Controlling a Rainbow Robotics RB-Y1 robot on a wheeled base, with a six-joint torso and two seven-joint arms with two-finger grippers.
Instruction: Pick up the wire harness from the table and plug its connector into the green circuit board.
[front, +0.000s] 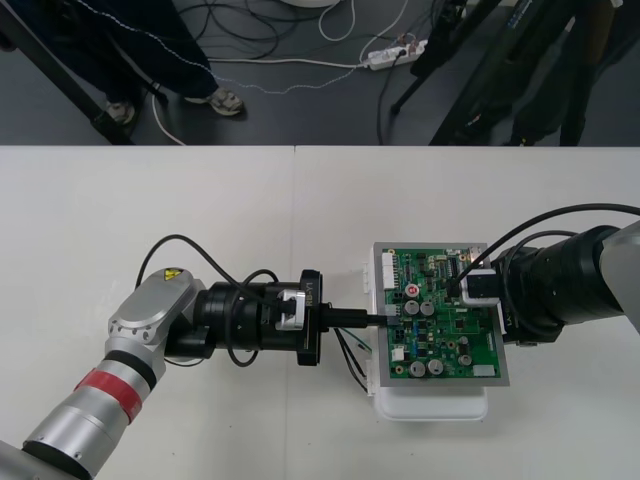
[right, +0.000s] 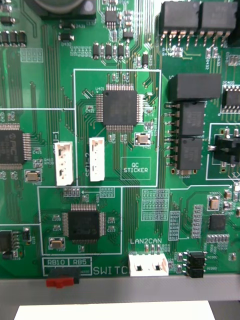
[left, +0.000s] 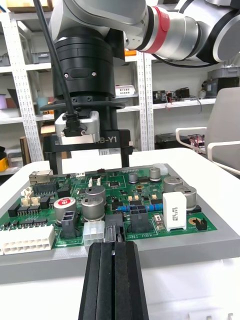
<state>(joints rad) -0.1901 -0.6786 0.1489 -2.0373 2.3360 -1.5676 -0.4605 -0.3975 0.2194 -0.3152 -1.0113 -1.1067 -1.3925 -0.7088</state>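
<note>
1. Pale table (front: 200, 220) fills most of my front feed, with a strip of dark floor (front: 300, 100) and loose cables beyond its far edge.
2. Hard to make out: from above, the tips of the left gripper (front: 388, 318) sit over the left edge of the green circuit board (front: 450, 335), and what they hold is lost against the dark parts there.
3. On the left wrist feed the black fingers (left: 102, 285) are pressed together, and a small black plug (left: 113, 232) sits right at their tips on the board's near edge, beside a white connector. I cannot tell whether the plug is seated.
4. Thin wires (front: 352, 362) of the wire harness (front: 350, 355) trail from under those fingers and loop onto the table just left of the board.
5. My left arm lies low and level, reaching across from the left, its wrist cable looping around it.
6. My right arm comes in from the right, and the right gripper (front: 478, 290) hangs over the board's right part, pointing straight down. It is spread wide open.
7. Its wrist feed looks straight down on chips and white sockets.
8. Under the board, a white base (front: 430, 405) juts out at the near side.
</note>
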